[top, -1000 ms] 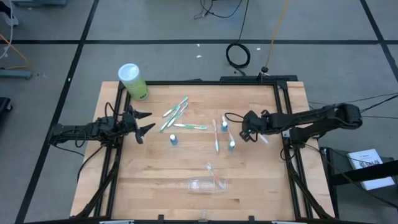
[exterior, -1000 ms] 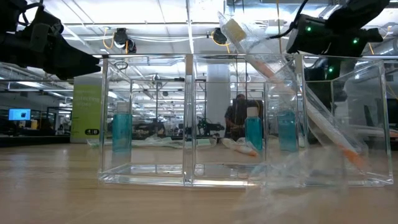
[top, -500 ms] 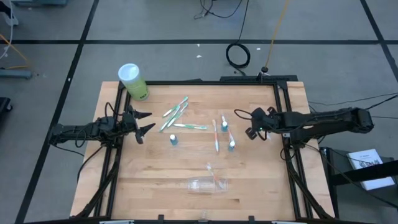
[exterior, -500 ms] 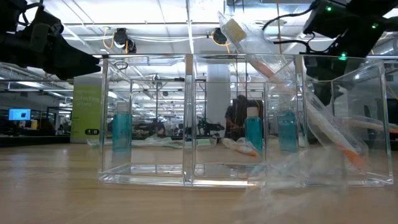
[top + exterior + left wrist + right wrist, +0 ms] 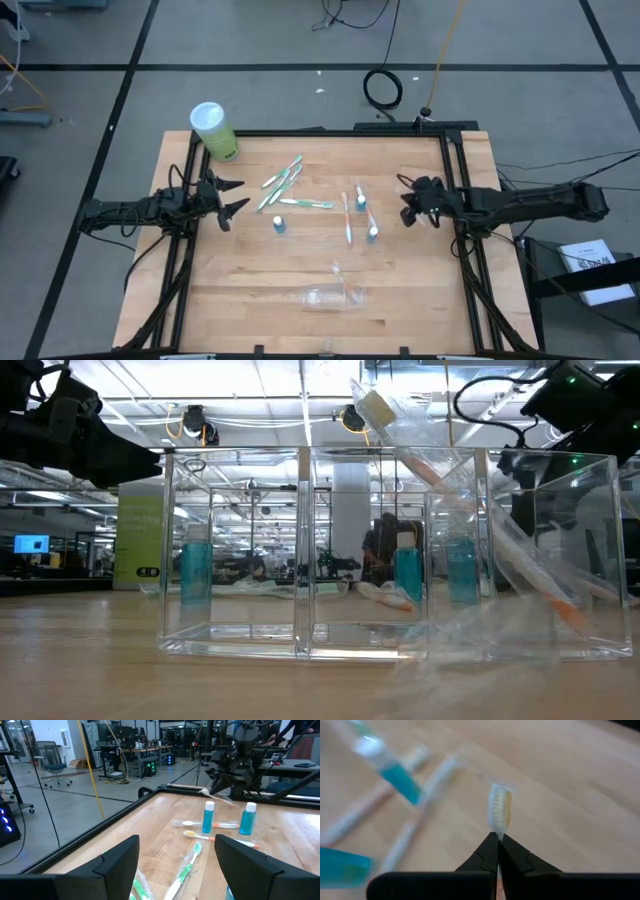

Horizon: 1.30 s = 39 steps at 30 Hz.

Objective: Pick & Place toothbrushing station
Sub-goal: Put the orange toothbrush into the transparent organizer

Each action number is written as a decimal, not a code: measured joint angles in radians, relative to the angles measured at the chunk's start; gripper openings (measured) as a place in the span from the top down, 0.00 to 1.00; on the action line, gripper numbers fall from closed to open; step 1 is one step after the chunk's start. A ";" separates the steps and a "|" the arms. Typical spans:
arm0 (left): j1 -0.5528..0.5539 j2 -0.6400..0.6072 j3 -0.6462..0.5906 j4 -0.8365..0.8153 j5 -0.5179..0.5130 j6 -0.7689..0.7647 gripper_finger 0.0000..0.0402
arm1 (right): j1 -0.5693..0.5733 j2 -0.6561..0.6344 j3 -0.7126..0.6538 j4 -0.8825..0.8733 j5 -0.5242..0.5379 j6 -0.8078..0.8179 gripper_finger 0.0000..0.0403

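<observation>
The right claw (image 5: 498,839), right of centre in the high view, is clamped on a wrapped toothbrush (image 5: 500,810), probably to carry it. The other toothbrushes (image 5: 285,178) and tubes (image 5: 279,225) lie mid-table (image 5: 250,290). The left claw (image 5: 232,197) waits apart at the left edge.

Toothbrushes (image 5: 284,181) and blue tubes (image 5: 279,225) crowd the tabletop's (image 5: 240,290) middle; bare wood surrounds the clear organizer (image 5: 333,296), seemingly.
</observation>
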 joint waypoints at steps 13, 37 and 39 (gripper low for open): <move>0.000 0.000 0.000 0.000 0.000 0.000 0.33 | 0.000 -0.105 -0.082 0.401 -0.250 -0.122 1.00; 0.000 0.000 0.000 0.001 0.000 0.000 0.33 | 0.216 -0.112 -0.348 1.153 -0.507 -0.153 1.00; 0.000 0.000 0.000 0.001 0.000 0.000 0.33 | 0.246 -0.109 -0.348 1.183 -0.506 -0.155 1.00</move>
